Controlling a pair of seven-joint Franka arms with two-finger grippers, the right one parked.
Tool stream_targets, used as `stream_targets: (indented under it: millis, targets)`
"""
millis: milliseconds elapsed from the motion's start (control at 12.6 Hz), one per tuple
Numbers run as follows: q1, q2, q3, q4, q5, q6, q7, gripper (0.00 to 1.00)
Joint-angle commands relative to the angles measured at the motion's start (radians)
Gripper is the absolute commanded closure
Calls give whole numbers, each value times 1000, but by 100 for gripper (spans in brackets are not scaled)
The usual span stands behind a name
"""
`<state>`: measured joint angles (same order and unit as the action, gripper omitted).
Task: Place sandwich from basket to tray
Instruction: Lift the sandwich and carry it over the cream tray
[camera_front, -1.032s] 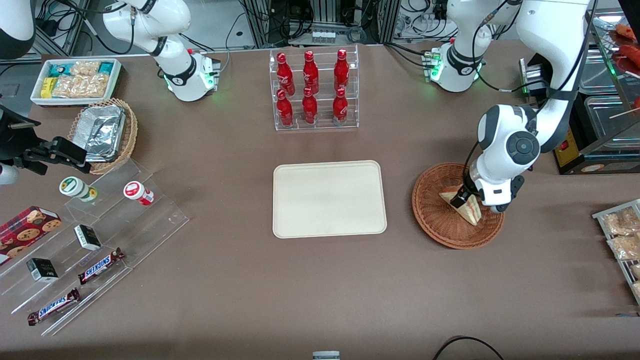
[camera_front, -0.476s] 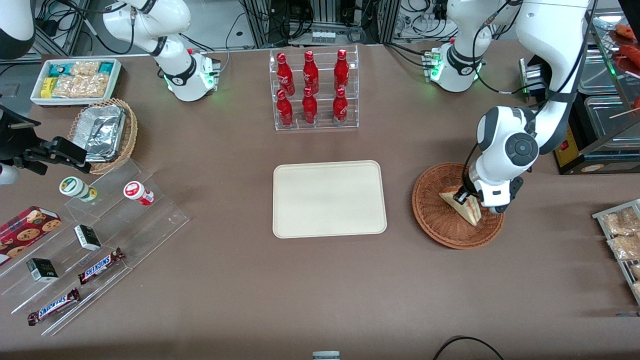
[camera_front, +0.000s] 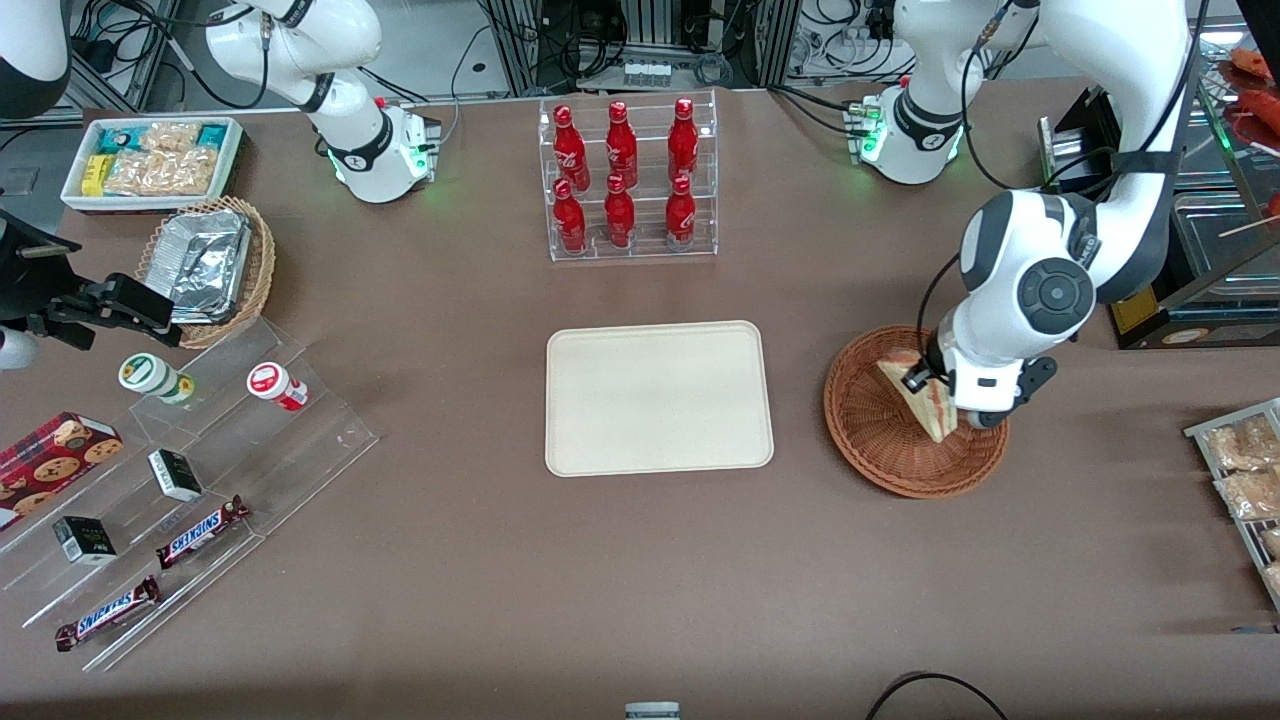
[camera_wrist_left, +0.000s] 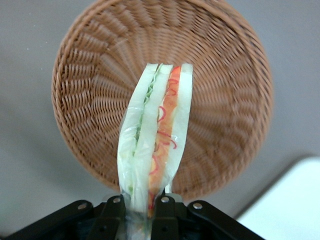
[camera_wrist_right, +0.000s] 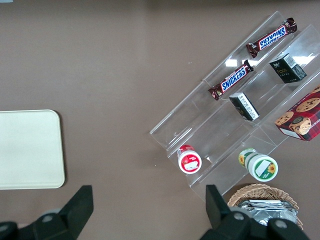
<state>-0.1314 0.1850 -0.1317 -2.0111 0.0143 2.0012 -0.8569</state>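
Gripper (camera_wrist_left: 140, 207) fingers (camera_wrist_left: 112, 212) pinch the wedge sandwich (camera_wrist_left: 157, 132) at one corner, above the wicker basket (camera_wrist_left: 225, 100); soft bread may slip out before the tray (camera_front: 660, 397).

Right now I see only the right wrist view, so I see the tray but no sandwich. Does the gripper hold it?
Observer: Yes. The gripper is shut on the sandwich, pinching one end.
Operator: Is it out of the basket?
Observer: It hangs above the basket, clear of the weave in the left wrist view.
Operator: Is the way to the tray free?
Observer: In the front view only bare table lies between basket and tray.
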Motion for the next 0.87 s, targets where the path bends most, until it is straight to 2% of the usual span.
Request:
stream_targets:
  millis: [0, 397, 794]
  targets:
    - [-77, 50, 1, 93, 9, -70, 79, 94]
    - [-232, 210, 1, 270, 24, -84, 128, 93]
    - [-385, 387, 1, 489, 4, -82, 4, 95]
